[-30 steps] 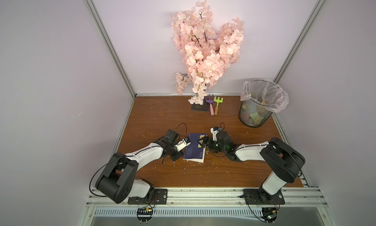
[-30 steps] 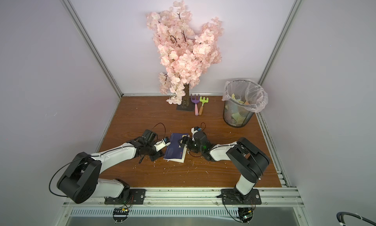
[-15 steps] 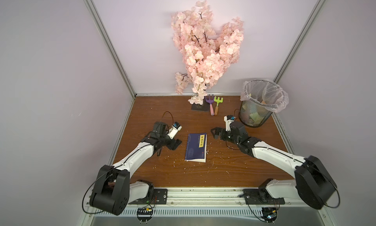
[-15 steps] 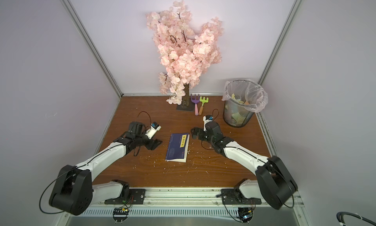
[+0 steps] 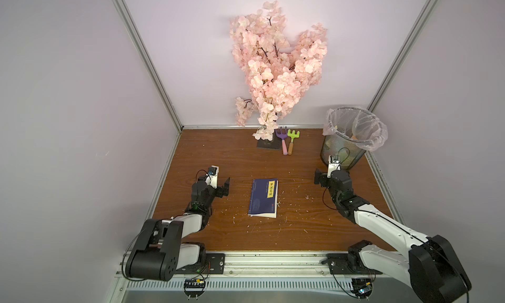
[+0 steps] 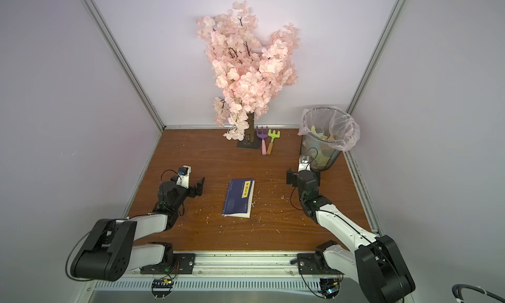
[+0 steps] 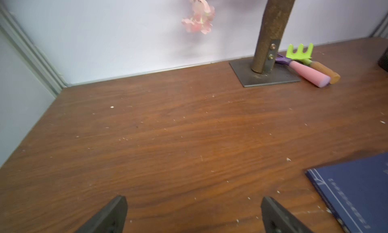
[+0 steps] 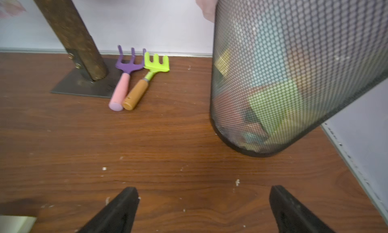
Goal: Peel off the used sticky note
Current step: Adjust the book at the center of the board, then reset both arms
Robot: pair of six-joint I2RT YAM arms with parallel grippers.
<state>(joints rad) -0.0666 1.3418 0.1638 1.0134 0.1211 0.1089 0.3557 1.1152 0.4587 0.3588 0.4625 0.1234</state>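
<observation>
A blue book with a yellow title strip lies flat in the middle of the wooden table; one corner of it appears in the left wrist view. No sticky note shows on its cover. My left gripper hovers left of the book, open, with only bare wood between its fingers. Over on the book's right, close to the bin, my right gripper is open and empty too.
A black mesh bin with a plastic liner stands at the back right and holds coloured paper. A pink blossom tree on a metal base and two toy rakes sit at the back. White crumbs litter the table.
Both arms have drawn away from the book, the left going left and the right going toward the bin. The left gripper has opened wide.
</observation>
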